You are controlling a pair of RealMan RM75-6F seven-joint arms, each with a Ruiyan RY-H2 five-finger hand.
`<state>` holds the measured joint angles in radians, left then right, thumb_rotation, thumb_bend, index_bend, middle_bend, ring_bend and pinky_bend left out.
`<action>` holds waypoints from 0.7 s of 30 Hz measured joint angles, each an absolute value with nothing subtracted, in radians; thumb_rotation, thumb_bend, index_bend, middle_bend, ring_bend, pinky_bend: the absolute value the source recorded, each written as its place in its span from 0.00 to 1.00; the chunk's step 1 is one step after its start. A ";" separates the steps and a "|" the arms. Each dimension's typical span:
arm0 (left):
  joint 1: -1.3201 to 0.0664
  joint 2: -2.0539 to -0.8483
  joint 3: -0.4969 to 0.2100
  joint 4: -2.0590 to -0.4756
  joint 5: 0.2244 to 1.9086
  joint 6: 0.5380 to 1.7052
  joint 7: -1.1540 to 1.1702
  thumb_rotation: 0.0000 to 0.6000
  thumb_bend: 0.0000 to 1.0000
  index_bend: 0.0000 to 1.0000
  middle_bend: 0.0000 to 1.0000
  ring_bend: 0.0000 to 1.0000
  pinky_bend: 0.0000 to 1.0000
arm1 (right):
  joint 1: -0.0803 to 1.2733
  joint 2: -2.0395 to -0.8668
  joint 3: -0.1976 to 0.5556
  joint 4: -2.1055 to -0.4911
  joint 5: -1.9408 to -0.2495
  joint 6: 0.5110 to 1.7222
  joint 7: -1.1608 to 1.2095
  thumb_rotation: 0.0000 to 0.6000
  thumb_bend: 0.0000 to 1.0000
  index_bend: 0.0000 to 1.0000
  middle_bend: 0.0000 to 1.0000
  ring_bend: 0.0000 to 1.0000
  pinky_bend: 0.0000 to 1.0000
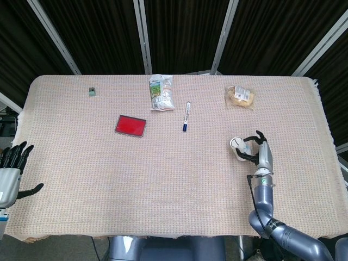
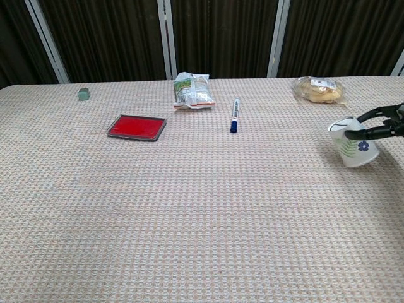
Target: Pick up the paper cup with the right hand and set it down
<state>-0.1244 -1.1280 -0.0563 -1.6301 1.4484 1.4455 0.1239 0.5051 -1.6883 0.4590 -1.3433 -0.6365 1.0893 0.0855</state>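
Grasping the paper cup (image 2: 352, 149), the right hand (image 1: 260, 154) wraps dark fingers (image 2: 372, 131) around its rim and wall at 4 o'clock above the surface (image 1: 174, 190), cup slightly tilted. At 8 o'clock, the left hand (image 1: 11, 174) is released, fingers spread.

A table (image 1: 163, 179) covered in a beige woven cloth carries a small green block (image 1: 92, 92) near its far left corner, a red flat case (image 1: 130, 125), and a snack bag (image 1: 162, 93). A blue-capped marker (image 1: 186, 116) lies near the middle. A wrapped bread packet (image 1: 240, 96) sits far right, and the paper cup (image 1: 238, 147) is held tilted nearer the right edge.
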 measured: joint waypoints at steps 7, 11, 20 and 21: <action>-0.124 -1.127 -0.055 -1.631 1.449 1.445 0.120 1.00 0.08 0.00 0.00 0.00 0.00 | 0.483 -1.691 0.471 -1.340 -0.622 1.127 0.079 1.00 0.13 0.49 0.06 0.00 0.00; -0.125 -1.124 -0.054 -1.630 1.452 1.443 0.115 1.00 0.08 0.00 0.00 0.00 0.00 | 0.460 -1.683 0.474 -1.380 -0.607 1.170 0.053 1.00 0.14 0.43 0.04 0.00 0.00; -0.125 -1.123 -0.053 -1.628 1.455 1.444 0.109 1.00 0.08 0.00 0.00 0.00 0.00 | 0.423 -1.646 0.453 -1.472 -0.630 1.210 0.003 1.00 0.12 0.09 0.00 0.00 0.00; -0.125 -1.123 -0.053 -1.628 1.455 1.443 0.110 1.00 0.08 0.00 0.00 0.00 0.00 | 0.420 -1.642 0.454 -1.481 -0.637 1.216 0.002 1.00 0.12 0.07 0.00 0.00 0.00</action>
